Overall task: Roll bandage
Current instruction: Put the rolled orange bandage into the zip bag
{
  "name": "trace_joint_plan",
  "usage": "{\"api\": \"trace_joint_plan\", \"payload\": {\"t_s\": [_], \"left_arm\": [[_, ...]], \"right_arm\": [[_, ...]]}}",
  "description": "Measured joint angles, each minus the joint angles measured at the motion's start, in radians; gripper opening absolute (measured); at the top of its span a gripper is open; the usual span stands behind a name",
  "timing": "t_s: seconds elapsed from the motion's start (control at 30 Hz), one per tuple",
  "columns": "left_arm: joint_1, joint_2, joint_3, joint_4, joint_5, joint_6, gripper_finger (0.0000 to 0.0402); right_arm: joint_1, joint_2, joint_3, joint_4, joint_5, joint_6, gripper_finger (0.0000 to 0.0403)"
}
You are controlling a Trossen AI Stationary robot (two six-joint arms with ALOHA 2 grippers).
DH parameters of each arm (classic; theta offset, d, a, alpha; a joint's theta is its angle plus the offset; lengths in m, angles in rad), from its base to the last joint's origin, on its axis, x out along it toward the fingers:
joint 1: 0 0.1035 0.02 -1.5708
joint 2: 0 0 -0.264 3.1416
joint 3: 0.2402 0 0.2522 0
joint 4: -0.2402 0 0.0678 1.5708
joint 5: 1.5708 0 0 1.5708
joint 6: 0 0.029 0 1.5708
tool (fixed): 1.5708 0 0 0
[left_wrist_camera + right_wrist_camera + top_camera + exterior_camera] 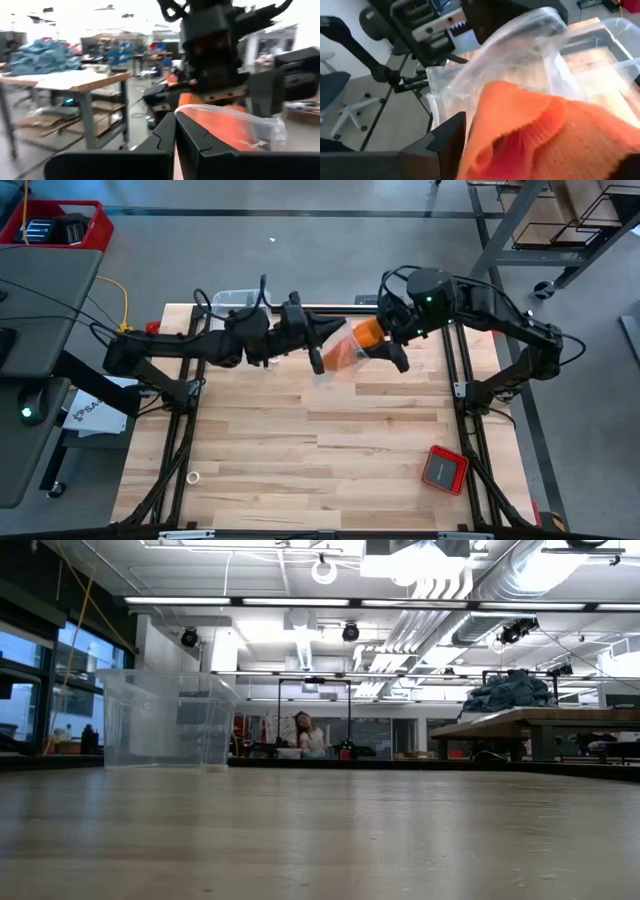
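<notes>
Both arms meet high over the table's far middle. The orange bandage (367, 332) sticks partly into a clear plastic bag (335, 348). My left gripper (317, 356) is shut on the bag, on the side toward the table's left. My right gripper (385, 346) is part open, holding the bandage at the bag's right. In the right wrist view the bunched orange bandage (535, 130) fills the space between the fingers, with the bag (520, 45) beyond it. The low view shows neither gripper. My left gripper pinches the bag's clear edge (186, 111) between its two shut fingers, coming level from the table's left; the bag is lifted clear of the table and stretches away toward the other gripper. My right gripper holds the bandage's bunched, folded end (500, 125) between its two fingers, coming from the table's right. The bandage is lifted clear, and its other end reaches into the bag.
A clear plastic bin (235, 302) stands at the table's far left and also shows in the low view (165, 720). A small red square device (444, 468) lies near the front right. A small white ring (193, 477) lies at the front left.
</notes>
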Motion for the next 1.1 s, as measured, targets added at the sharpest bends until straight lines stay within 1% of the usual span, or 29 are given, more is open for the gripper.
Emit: {"api": "trace_joint_plan", "payload": {"t_s": [0.27,0.4,0.53,0.67,0.87,1.1], "left_arm": [[0.03,0.003,0.0,-0.003,0.175,-0.049,0.0],[0.03,0.003,0.0,0.016,0.183,-0.049,0.0],[0.034,0.003,0.0,0.083,0.186,-0.049,0.0],[0.044,0.003,0.0,0.114,0.226,-0.053,0.0],[0.052,0.003,0.0,0.115,0.293,-0.085,0.0],[0.063,-0.007,0.0,0.114,0.349,-0.096,0.0]], "right_arm": [[-0.013,0.001,0.048,-0.023,0.012,-0.022,0.0206],[-0.022,0.0,0.086,-0.017,0.012,-0.025,0.0206],[-0.022,0.0,0.113,-0.014,0.013,-0.023,0.0206],[-0.022,0.0,0.139,0.023,0.01,-0.017,0.0206],[-0.022,-0.004,0.143,0.098,-0.004,0.007,0.0206],[-0.034,-0.011,0.143,0.129,-0.003,0.002,0.0206]]}}
